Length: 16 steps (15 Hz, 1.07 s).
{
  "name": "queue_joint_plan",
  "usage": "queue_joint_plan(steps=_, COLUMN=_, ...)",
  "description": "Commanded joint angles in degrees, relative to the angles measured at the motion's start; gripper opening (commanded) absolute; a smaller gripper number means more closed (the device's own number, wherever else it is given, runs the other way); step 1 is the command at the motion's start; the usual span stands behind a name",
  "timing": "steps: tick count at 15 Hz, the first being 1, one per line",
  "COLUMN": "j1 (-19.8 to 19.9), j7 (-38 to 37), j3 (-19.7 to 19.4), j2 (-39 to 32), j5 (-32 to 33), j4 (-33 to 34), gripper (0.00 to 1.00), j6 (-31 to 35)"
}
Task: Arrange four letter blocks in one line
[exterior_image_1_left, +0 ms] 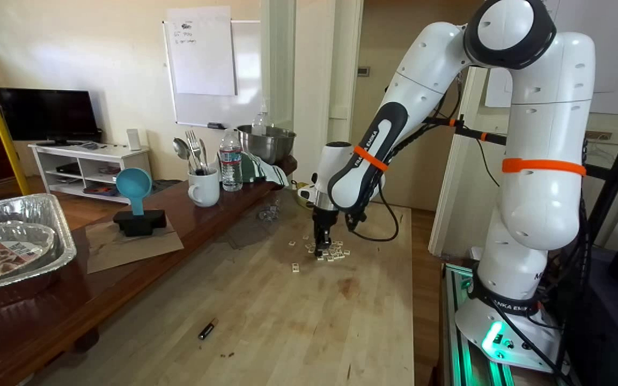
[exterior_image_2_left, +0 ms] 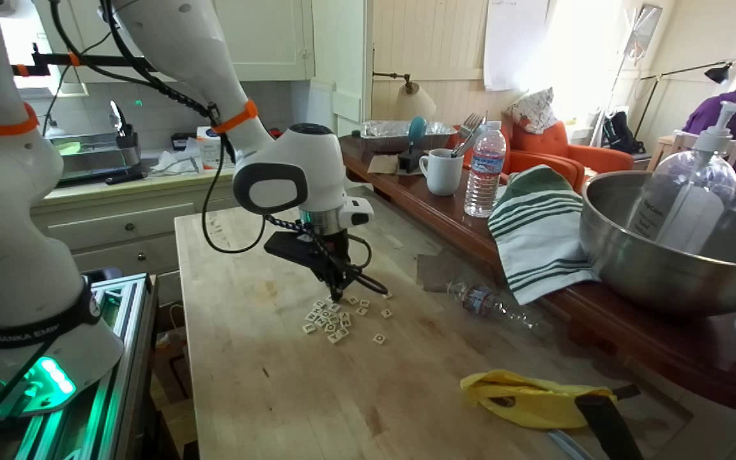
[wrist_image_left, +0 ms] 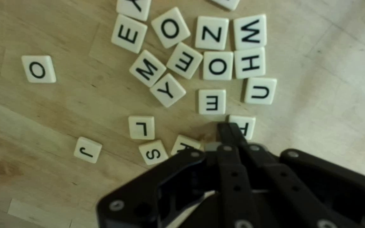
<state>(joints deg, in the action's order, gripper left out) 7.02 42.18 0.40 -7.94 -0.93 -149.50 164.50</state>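
Note:
Many small cream-white letter blocks lie loosely clustered on the wooden table; the cluster shows in both exterior views (exterior_image_1_left: 336, 251) (exterior_image_2_left: 326, 316). In the wrist view an E block (wrist_image_left: 212, 102), an L block (wrist_image_left: 141, 127), an S block (wrist_image_left: 153, 152) and a U block (wrist_image_left: 260, 91) lie face up. An O block (wrist_image_left: 38, 69) and a J block (wrist_image_left: 87, 149) lie apart from the group. My gripper (wrist_image_left: 228, 126) is shut with its fingertips together and nothing visible between them. It points down low at the cluster, partly covering a block, seemingly T (wrist_image_left: 249, 126), and an A block (wrist_image_left: 185, 145).
A battery-like object (exterior_image_1_left: 208, 328) lies on the table (exterior_image_1_left: 287, 332). A clear plastic bottle (exterior_image_2_left: 489, 303) and a yellow pouch (exterior_image_2_left: 534, 399) lie on it too. A raised dark wooden ledge (exterior_image_1_left: 126, 279) runs alongside, bearing a mug (exterior_image_1_left: 204, 187) and a steel bowl (exterior_image_2_left: 681, 275).

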Motion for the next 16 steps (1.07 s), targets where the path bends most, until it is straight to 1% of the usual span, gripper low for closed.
queue_joint_plan(steps=1, j1=0.6, j7=-0.1, j3=1.1, j2=-2.4, j5=-1.3, j4=0.6, gripper=0.00, j6=2.7)
queue_joint_plan(steps=8, j1=0.5, j7=-1.6, j3=2.6, j2=-4.1, j5=-2.5, j4=2.9, gripper=0.00, j6=2.8)
queue_joint_plan(steps=16, j1=0.2, j7=-4.1, j3=3.5, j2=-6.3, j5=-1.1, j4=5.8, gripper=0.00, j6=2.7)
